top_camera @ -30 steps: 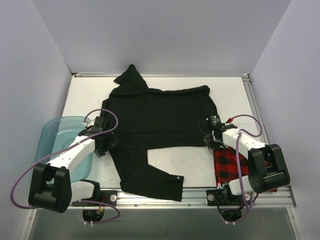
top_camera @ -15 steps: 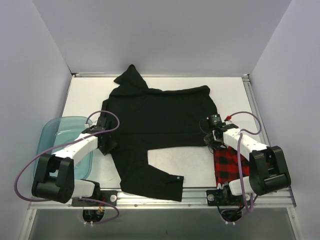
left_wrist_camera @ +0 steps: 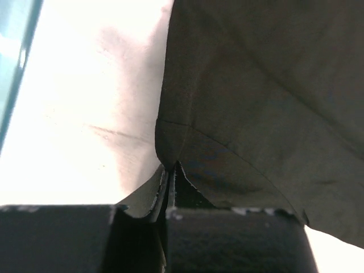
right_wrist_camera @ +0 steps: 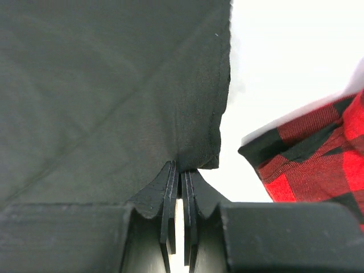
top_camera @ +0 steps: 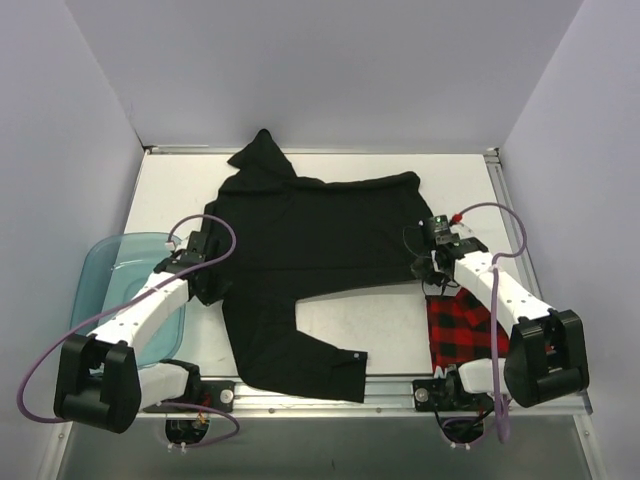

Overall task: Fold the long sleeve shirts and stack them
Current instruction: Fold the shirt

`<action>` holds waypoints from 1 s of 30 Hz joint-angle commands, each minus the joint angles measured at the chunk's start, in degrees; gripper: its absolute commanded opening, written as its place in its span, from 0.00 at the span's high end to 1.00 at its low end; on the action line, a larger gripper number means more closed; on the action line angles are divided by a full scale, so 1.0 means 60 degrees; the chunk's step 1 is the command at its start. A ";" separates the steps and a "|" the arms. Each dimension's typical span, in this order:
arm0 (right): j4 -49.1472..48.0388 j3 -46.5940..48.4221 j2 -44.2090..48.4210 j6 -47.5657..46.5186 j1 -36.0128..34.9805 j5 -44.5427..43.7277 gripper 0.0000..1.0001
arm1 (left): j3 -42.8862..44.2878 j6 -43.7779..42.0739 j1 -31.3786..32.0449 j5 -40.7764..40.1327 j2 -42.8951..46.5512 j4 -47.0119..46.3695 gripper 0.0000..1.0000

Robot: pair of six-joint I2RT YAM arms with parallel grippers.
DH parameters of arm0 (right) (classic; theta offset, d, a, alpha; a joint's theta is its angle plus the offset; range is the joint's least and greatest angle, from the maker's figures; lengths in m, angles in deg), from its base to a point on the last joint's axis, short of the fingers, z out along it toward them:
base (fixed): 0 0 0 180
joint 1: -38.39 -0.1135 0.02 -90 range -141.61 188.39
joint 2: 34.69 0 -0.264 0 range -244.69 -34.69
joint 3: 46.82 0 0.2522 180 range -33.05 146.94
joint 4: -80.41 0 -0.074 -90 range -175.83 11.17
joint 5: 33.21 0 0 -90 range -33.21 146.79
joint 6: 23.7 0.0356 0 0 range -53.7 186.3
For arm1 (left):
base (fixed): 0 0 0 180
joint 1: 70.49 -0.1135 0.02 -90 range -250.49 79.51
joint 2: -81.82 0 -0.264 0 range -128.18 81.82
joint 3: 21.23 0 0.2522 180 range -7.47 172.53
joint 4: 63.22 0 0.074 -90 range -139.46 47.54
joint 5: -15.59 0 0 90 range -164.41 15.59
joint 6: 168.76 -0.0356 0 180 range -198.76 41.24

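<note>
Two shirts: one black shirt clamped by left claw and right claw, one checked shirt

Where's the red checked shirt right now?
Top view: the red checked shirt lies at the table's near right, by the right arm, just right of the black shirt.

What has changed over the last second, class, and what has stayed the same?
The left tool closed onto the black shirt's left edge. The right tool, shut on that shirt's hem corner throughout, shifted slightly farther out. The red-and-black check shirt and the teal tub stayed put.
</note>
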 commanded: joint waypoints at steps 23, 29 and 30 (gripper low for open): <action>0.1797 0.4251 -0.2920 -0.2060 0.1498 0.1333 1.00 | 0.4195 -0.0465 -0.0377 0.0073 -0.2783 0.0477 1.00; 0.1841 0.5057 -0.4033 -0.2104 0.1615 0.1421 0.97 | 0.4825 -0.0567 -0.0480 0.0117 -0.3866 0.0404 1.00; 0.1841 0.5130 -0.4295 -0.2118 0.1615 0.1450 0.96 | 0.4899 -0.0582 -0.0495 0.0117 -0.4100 0.0404 1.00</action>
